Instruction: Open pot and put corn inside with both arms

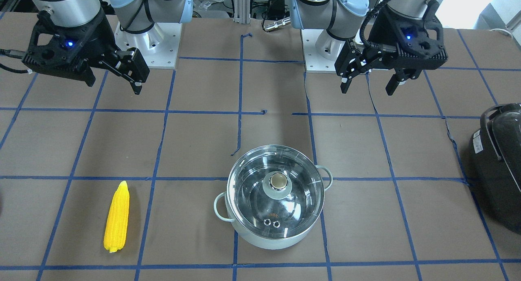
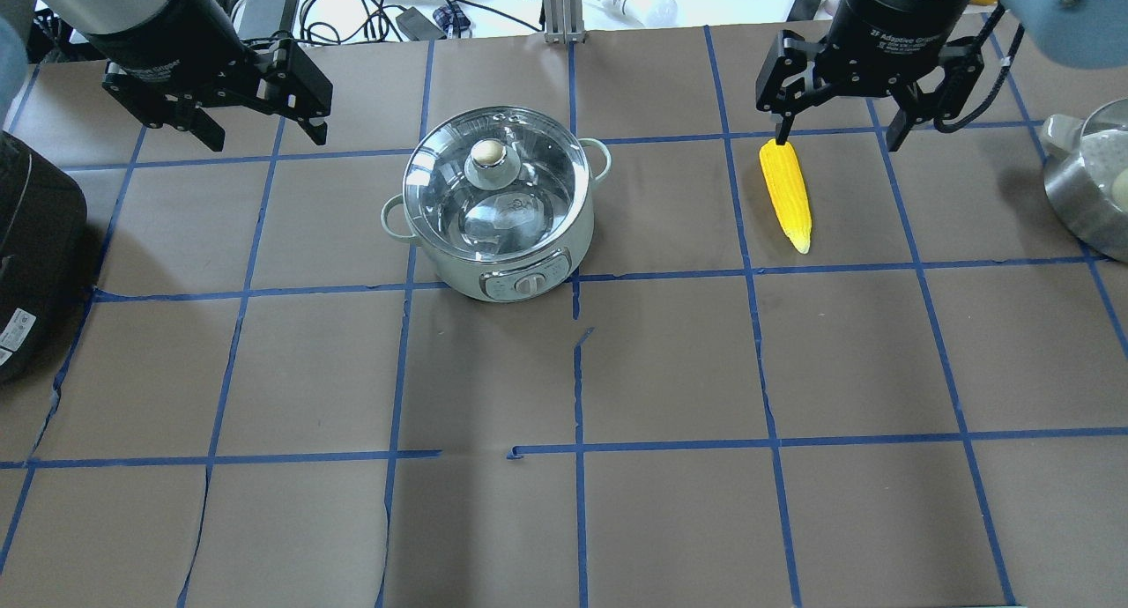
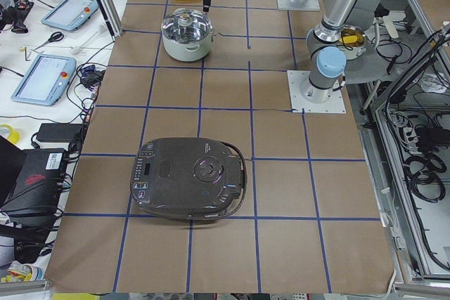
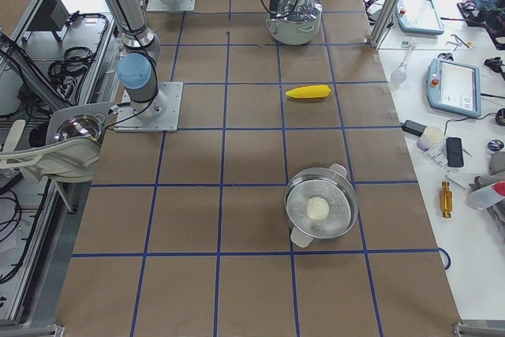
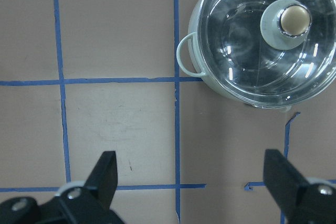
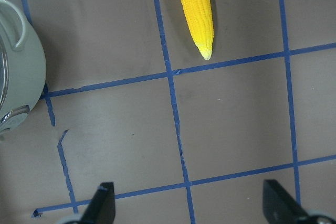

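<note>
Left tool (image 2: 264, 139) and right tool (image 2: 837, 139) hover, jaws spread, holding nothing.
I see the pot (image 2: 458, 269), lid (image 2: 529, 181) on, upper centre; corn (image 2: 786, 194) upper right, on the counter (image 2: 670, 361).

pot (image 2: 445, 264) on table (image 2: 670, 370), lid (image 2: 529, 185) seated on top. corn (image 2: 786, 194) flat on table, robot's right of pot, well apart. large appliance (image 2: 35, 229) at robot's-left end; second pan (image 2: 1079, 194) at right end.
</note>
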